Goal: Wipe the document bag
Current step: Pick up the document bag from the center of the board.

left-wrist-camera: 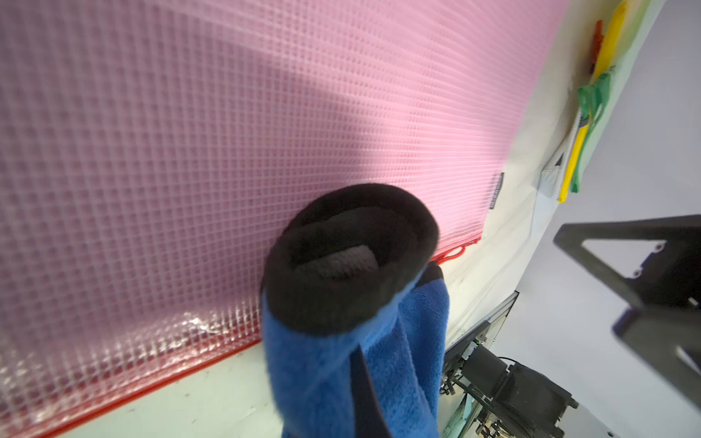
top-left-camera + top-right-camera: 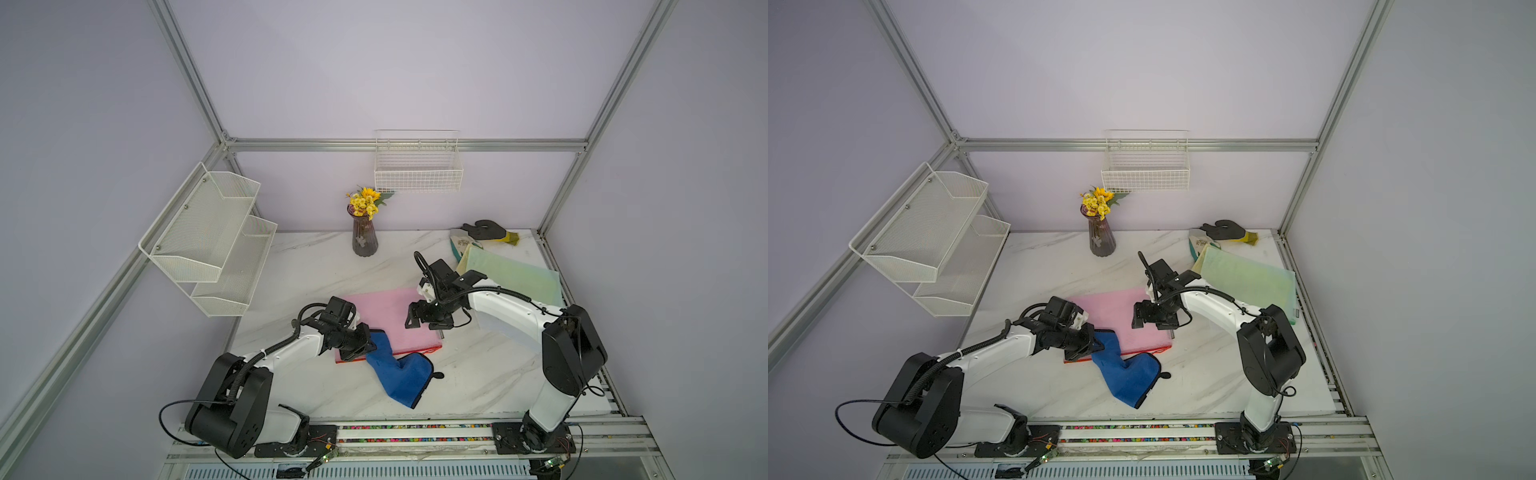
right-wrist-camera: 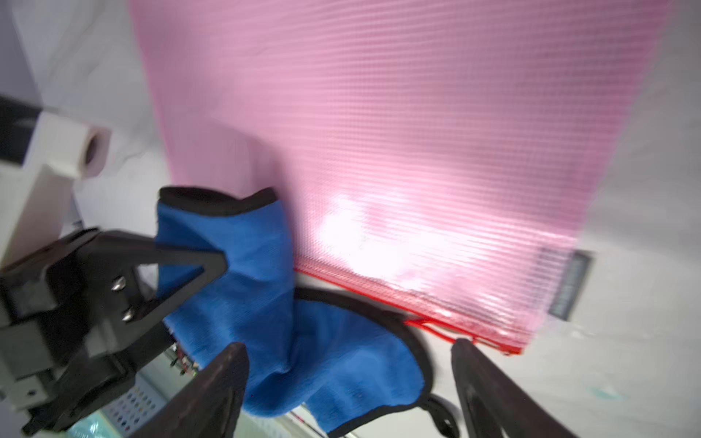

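Document bag partly under blue cloth

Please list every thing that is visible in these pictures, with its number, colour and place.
document bag: one, pink, red edge, flat mid-table
cloth: one, blue, black border, lying over the bag's near edge
green bag: one, pale green, table's far right
glove: one, black and yellow, far right corner
vase: one, dark, with yellow flowers, back of table
wire basket: one, white, back wall
mesh shelf: one, white, two tiers, left wall
table: one, white marble
left hand: one, black, shut on the cloth
right hand: one, black, open, over the document bag
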Motion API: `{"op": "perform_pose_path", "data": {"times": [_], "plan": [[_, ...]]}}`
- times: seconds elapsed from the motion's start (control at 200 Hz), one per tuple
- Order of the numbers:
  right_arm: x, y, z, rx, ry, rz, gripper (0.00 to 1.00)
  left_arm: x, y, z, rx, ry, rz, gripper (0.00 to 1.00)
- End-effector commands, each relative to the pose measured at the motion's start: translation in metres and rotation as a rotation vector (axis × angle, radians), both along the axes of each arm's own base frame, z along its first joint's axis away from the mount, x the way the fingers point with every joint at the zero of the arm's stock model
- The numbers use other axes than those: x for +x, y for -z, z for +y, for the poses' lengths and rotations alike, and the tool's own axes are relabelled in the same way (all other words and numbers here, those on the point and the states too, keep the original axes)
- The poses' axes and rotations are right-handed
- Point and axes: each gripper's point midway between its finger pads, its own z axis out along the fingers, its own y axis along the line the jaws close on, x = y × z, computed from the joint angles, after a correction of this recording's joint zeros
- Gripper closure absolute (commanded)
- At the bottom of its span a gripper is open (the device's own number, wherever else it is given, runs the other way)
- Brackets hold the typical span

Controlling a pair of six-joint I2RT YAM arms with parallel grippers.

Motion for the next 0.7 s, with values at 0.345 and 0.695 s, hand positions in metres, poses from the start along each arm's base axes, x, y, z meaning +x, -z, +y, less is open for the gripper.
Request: {"op": "perform_pose_path", "data": {"times": [0.345,0.695], "plan": [[-0.001,0.085,-0.055,-0.211,0.165,0.127,0.18,0.005,0.049,0.008,0.110,0.034,0.084,1.00],[-0.016,0.113,-0.019,0.031,0.169,0.219,0.38,0.003,0.062,0.010,0.127,0.046,0.115,1.00]]}}
